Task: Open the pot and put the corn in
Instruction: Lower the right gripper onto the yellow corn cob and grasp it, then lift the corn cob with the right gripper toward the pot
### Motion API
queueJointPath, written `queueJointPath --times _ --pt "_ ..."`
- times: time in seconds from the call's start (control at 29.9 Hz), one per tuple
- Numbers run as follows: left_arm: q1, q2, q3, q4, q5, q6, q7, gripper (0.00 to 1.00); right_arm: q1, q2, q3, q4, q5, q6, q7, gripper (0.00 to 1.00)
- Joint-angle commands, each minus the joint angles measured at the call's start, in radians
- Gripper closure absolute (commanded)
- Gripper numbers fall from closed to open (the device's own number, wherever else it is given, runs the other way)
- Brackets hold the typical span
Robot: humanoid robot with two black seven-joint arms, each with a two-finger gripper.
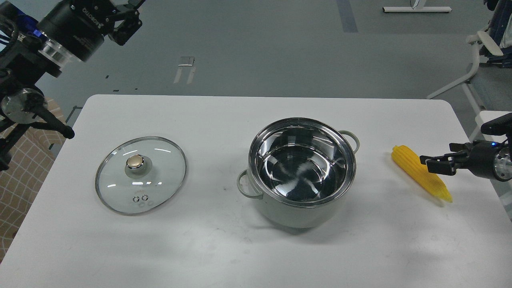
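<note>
Pot (302,173) sits uncovered mid-table (256,248), steel inside bare, loop handles at 2 and 8 o'clock. Glass lid (141,175) lies flat at its 9 o'clock, well apart. Corn (421,173) lies at pot's 3 o'clock, tip toward 5. Right gripper (430,163) over the cob's middle, fingers wide open; not yet gripping it. Left gripper (127,18) raised off-table at 11 o'clock, holding nothing; opening unclear.

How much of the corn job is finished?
The opening part looks done: the glass lid lies on the table left of the pot, which stands open and empty. Now the right gripper is at the corn, which lies on the table. Left: lifting it into the pot.
</note>
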Motion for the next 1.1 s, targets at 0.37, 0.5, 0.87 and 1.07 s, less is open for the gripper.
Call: queueJointPath --times 0.37,0.5,0.87,1.07 --pt "0.032 0.026 -0.004 -0.037 0.002 0.002 0.0 0.1 -0.04 0.148 -0.101 -0.143 0.004 -0.083 0.0 0.89" --pt "0.036 0.026 -0.004 -0.046 0.002 0.003 0.0 0.1 -0.029 0.125 -0.1 -0.121 0.012 -0.106 0.0 0.96" --pt "0.036 0.024 -0.004 -0.051 0.002 0.003 0.0 0.1 0.289 -0.098 -0.1 0.241 0.05 -0.076 0.0 0.96" --pt "0.036 0.023 -0.004 -0.051 0.002 0.002 0.0 0.09 0.495 -0.075 -0.133 0.388 0.151 0.061 0.0 0.96"
